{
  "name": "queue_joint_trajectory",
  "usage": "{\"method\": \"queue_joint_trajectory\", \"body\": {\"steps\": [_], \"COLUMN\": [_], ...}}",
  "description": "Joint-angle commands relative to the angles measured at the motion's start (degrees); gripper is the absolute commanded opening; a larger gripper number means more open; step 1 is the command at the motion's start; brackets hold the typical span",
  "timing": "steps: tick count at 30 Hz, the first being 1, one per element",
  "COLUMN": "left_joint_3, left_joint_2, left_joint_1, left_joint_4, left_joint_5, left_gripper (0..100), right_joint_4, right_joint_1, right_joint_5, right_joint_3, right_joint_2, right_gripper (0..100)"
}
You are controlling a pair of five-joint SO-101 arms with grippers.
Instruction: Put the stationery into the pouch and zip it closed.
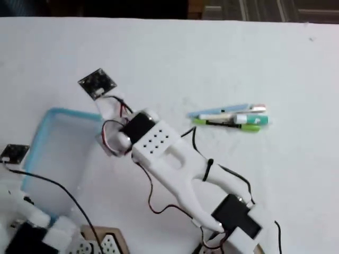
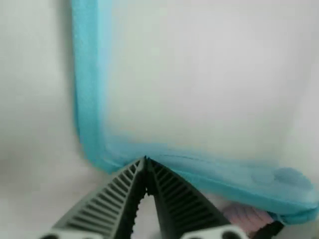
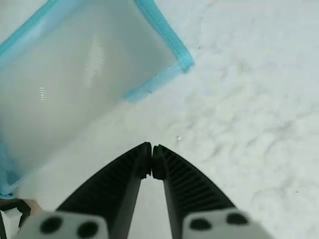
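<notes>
On white table [image 1: 212, 58], translucent flat pouch with light-blue fabric edging [image 1: 58, 153] lies flat at left arm's side. Well apart from pouch lies cluster of green, blue and white pens and markers [image 1: 230, 117], untouched. Fingers of left gripper [image 2: 146, 167] closed tip to tip, tips at pouch's blue edge; actual pinch unclear. Fingers of right gripper [image 3: 151, 157] closed, empty, over bare table just beside pouch corner.

Bright, even light, white table [image 1: 275, 63] nearly washed out, shadows faint and soft, pale glare on pouch [image 3: 94, 57].
</notes>
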State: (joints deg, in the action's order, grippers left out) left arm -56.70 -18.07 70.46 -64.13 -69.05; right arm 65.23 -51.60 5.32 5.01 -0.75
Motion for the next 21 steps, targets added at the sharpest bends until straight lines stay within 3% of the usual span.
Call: {"method": "queue_joint_trajectory", "body": {"steps": [1, 9, 21], "left_joint_3": [-1.67, -9.32, -18.46], "left_joint_2": [-13.85, -37.85, -39.69], "left_joint_1": [2.86, -2.51, -2.24], "left_joint_4": [-6.07, -19.43, -9.41], "left_joint_5": [-4.31, -3.08, -5.63], "left_gripper": [2, 2, 2], "right_joint_4": [-0.48, -0.57, -0.31], "right_joint_1": [0.48, 0.92, 4.88], "right_joint_5": [0.44, 0.44, 0.53], "right_joint_3": [-2.02, -2.02, -2.02], "right_joint_2": [-0.04, 0.04, 0.04], "right_gripper": [1.8, 1.8, 1.8]}}
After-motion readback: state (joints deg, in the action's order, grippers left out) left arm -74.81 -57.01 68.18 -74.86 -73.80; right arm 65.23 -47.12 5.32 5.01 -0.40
